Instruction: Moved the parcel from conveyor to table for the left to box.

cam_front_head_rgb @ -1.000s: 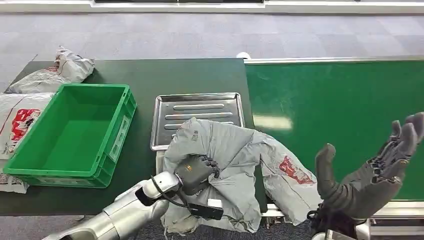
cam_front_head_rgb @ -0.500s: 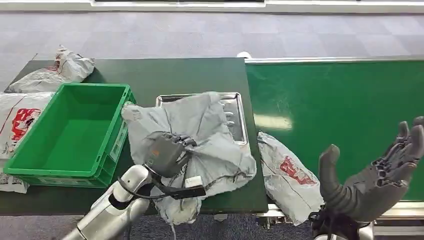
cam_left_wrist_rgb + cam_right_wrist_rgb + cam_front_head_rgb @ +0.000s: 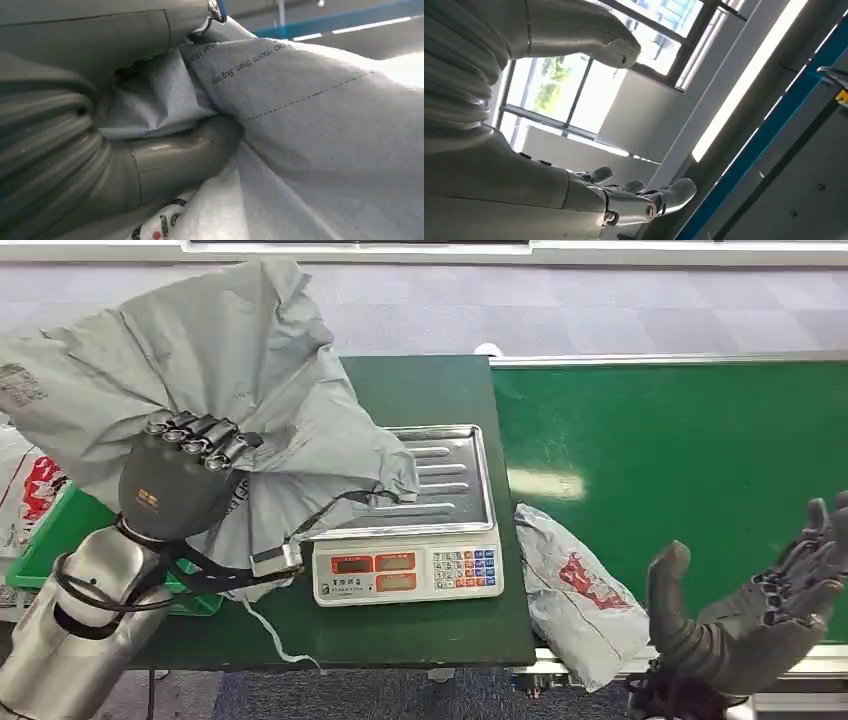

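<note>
The left hand (image 3: 180, 485) has its fingers (image 3: 200, 435) clamped into the grey parcel (image 3: 200, 350), held high at ten o'clock over the green crate (image 3: 60, 530). To box it well, I judge it should lower until the trailing folds clear the scale (image 3: 410, 570), then release. The right hand (image 3: 750, 620) waits at four o'clock, fingers apart and empty.

Grey parcels: three visible; one lifted in my left hand (image 3: 180, 485), upper left (image 3: 190, 360); one at conveyor edge, lower right of centre (image 3: 575, 595); one at far left edge (image 3: 25, 485); one scale (image 3: 410, 570); one green crate (image 3: 60, 530)
</note>
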Controlling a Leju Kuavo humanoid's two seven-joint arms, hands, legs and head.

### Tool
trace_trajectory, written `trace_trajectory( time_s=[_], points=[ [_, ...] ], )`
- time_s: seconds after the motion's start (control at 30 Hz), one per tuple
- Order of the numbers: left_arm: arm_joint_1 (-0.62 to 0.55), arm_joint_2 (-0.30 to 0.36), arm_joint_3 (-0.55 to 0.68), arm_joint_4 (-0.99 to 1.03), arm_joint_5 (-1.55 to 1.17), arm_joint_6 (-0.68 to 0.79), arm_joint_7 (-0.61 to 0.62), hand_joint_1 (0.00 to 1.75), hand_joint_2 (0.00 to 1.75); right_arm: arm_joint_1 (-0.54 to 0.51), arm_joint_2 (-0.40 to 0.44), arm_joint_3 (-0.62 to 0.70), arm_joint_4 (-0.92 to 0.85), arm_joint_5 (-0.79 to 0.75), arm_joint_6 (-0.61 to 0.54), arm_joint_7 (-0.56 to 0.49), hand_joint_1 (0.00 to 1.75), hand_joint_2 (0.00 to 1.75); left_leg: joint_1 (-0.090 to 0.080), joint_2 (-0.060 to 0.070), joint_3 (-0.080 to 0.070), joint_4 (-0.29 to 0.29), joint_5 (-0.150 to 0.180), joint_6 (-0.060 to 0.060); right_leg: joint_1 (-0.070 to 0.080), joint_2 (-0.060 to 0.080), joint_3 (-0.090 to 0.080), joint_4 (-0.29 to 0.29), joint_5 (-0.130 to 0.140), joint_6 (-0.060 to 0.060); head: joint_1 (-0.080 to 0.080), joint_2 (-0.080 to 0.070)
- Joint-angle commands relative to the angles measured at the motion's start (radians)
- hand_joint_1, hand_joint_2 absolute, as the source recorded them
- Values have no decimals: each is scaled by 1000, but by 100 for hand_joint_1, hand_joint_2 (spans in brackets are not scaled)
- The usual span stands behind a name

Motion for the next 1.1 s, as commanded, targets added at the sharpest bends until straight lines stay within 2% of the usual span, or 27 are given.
trace_trajectory(
  time_s=[0.03,0.1,0.23,0.3,0.47,0.63,0.93,0.97,1.0,1.1],
  points=[
    [-78,130,103,112,6,-29,38,175,175,61,53,-78,-15,-3,0,-27,0,175,1,-1,0,0,0,0,1,-2,1,0,-1,0,0,0],
    [-59,162,151,208,50,-71,37,175,175,100,66,-104,-33,-7,0,-49,0,175,1,2,2,-1,-1,0,1,1,1,0,0,-1,0,0],
    [48,168,267,334,107,-66,52,175,175,140,68,-129,-62,-12,0,-73,0,175,-1,2,5,-4,0,-1,-1,1,3,-2,-1,-1,0,0],
    [99,148,349,402,131,-39,66,175,175,155,64,-132,-78,-4,0,-67,0,175,-1,4,5,-4,-2,-1,-1,3,3,-2,-1,-2,0,0],
    [148,112,467,590,134,12,68,175,175,157,44,-119,-72,-17,0,-70,0,175,-1,6,7,-5,-3,-3,-1,5,3,-2,-2,-3,0,0],
    [168,73,531,681,166,27,71,175,175,146,20,-101,-57,-18,0,-62,0,175,0,4,8,-7,-2,-3,0,4,5,-5,-3,-3,0,0],
    [192,41,567,713,197,50,53,175,175,140,19,-91,-61,-3,0,-51,0,175,-1,3,7,-6,-3,-3,0,3,5,-4,-3,-2,0,0],
    [196,28,583,707,200,80,53,0,175,139,17,-90,-60,1,0,-48,0,175,-1,3,7,-7,-3,-3,0,2,6,-4,-3,-3,0,0],
    [197,17,596,707,215,85,51,0,0,138,15,-89,-60,2,0,-47,0,175,0,2,4,-3,-4,-3,0,2,3,-2,-3,-3,0,0],
    [220,-18,624,640,293,106,1,0,0,137,14,-85,-61,10,0,-42,0,175,0,1,6,-5,-3,-3,0,0,5,-3,-4,-2,0,0]
  ],
)
